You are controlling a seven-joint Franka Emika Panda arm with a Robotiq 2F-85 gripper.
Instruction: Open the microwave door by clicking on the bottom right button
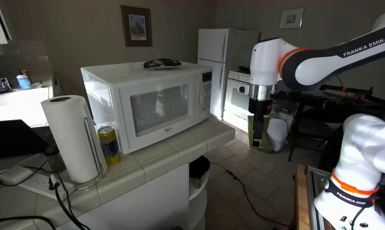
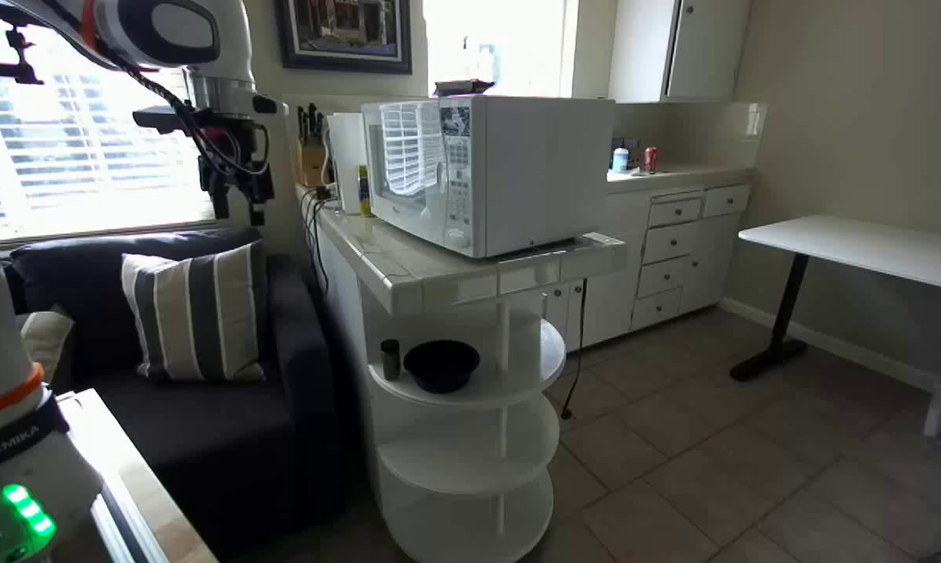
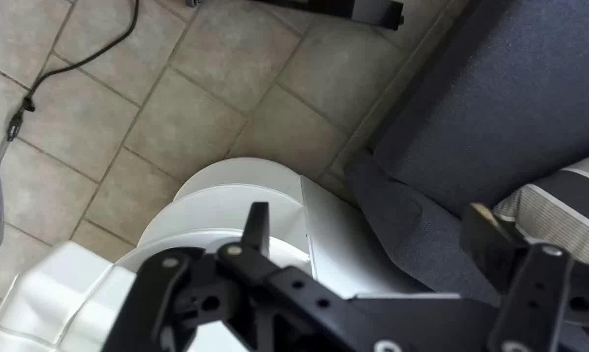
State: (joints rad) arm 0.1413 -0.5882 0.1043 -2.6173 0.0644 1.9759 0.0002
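large white boxy microwave [image 2: 490,176] stands on the pale tiled surface [image 1: 192,135] | its wide, white-framed, hazy-windowed door [image 1: 160,110] is closed | black two-fingered pincer [image 3: 370,230] is spread wide, holding nothing, well apart from the microwave | yellow cylindrical can [image 1: 109,147] stands beside the microwave, dark crinkled packet [image 1: 162,63] on top

The tiled counter [image 1: 155,152] carries the microwave [image 2: 502,173], a yellow can [image 1: 109,145], paper towels [image 1: 73,139] and a power strip [image 1: 39,187].
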